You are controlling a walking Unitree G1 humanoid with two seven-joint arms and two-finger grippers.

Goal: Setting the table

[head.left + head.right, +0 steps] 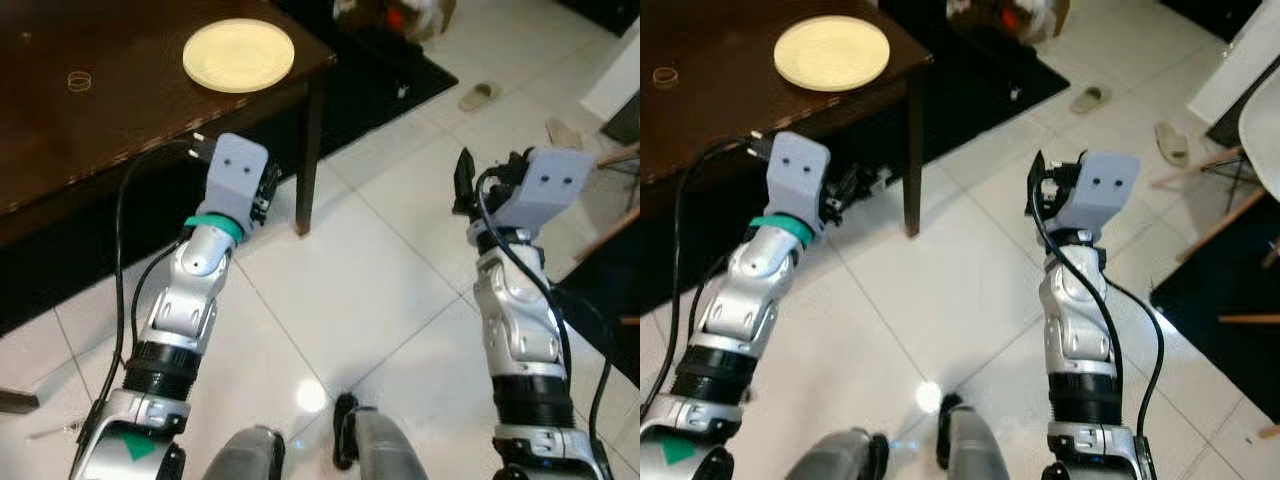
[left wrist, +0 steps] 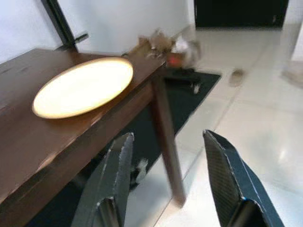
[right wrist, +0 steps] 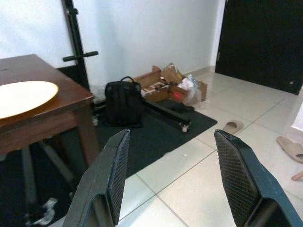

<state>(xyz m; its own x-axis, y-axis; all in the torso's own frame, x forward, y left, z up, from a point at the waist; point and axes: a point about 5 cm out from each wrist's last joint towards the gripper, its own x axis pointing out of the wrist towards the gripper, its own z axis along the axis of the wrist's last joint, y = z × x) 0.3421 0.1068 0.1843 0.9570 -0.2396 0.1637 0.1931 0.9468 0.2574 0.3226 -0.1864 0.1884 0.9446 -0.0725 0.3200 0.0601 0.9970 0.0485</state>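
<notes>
A pale yellow plate lies near the corner of a dark wooden table; it also shows in the left wrist view as plate. My left gripper hangs just below and in front of the table's edge, close to the corner leg. It is open and holds nothing. My right gripper is raised over the white tiled floor, well to the right of the table. It is open and empty too.
A small ring lies on the table left of the plate. A black mat, a black backpack and cardboard boxes sit past the table. Slippers lie on the tiles. Wooden chair legs stand at right.
</notes>
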